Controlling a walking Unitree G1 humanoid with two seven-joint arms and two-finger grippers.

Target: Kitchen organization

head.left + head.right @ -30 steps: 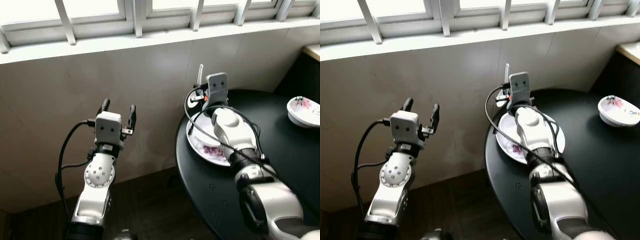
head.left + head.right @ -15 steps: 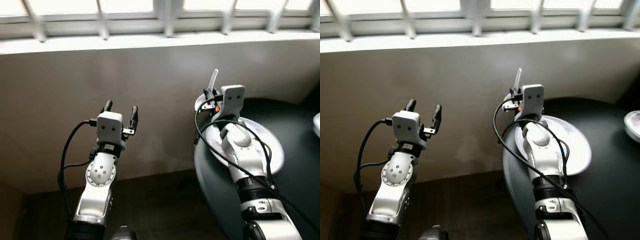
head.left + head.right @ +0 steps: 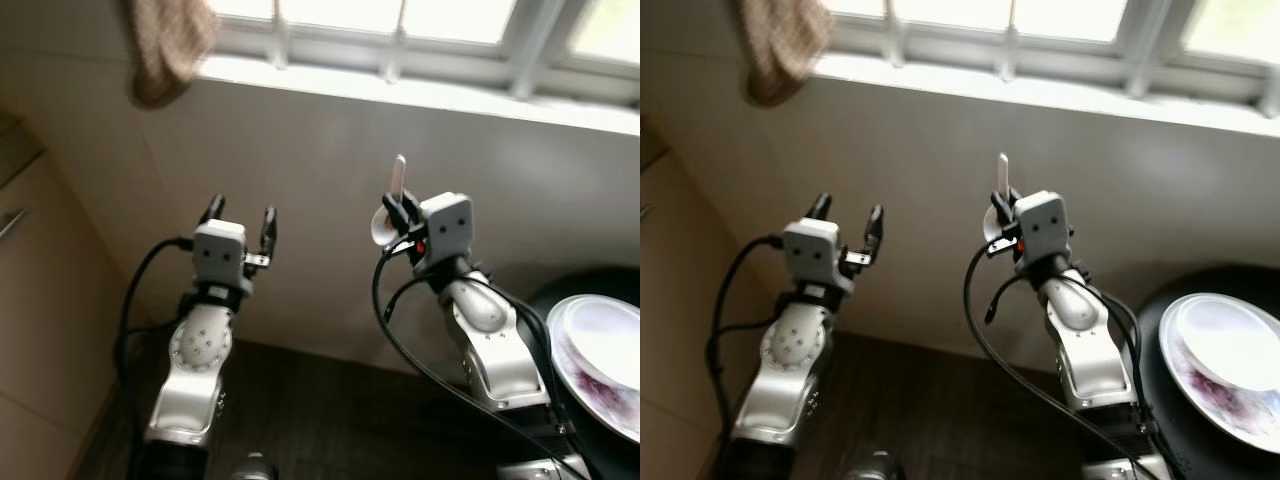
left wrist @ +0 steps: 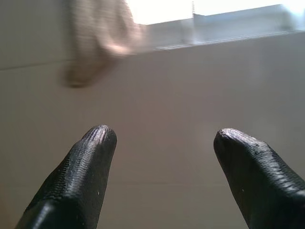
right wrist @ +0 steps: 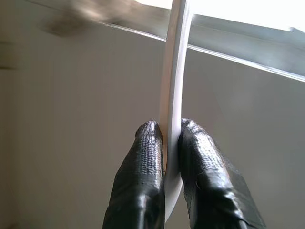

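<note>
White spoon (image 5: 174, 71) is pinched upright, handle toward the window, by the right end effector (image 3: 400, 212) — left end effector (image 3: 240, 218) is held open, empty. The plate (image 3: 600, 360) is seen on the black tabletop (image 3: 1160, 320).

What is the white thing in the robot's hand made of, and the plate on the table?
The white spoon pinched in the right hand looks like glazed ceramic or hard plastic: smooth, plain white, with a soft shine. The plate looks like glossy china: a shiny white face with a purple pattern near its edge.
</note>
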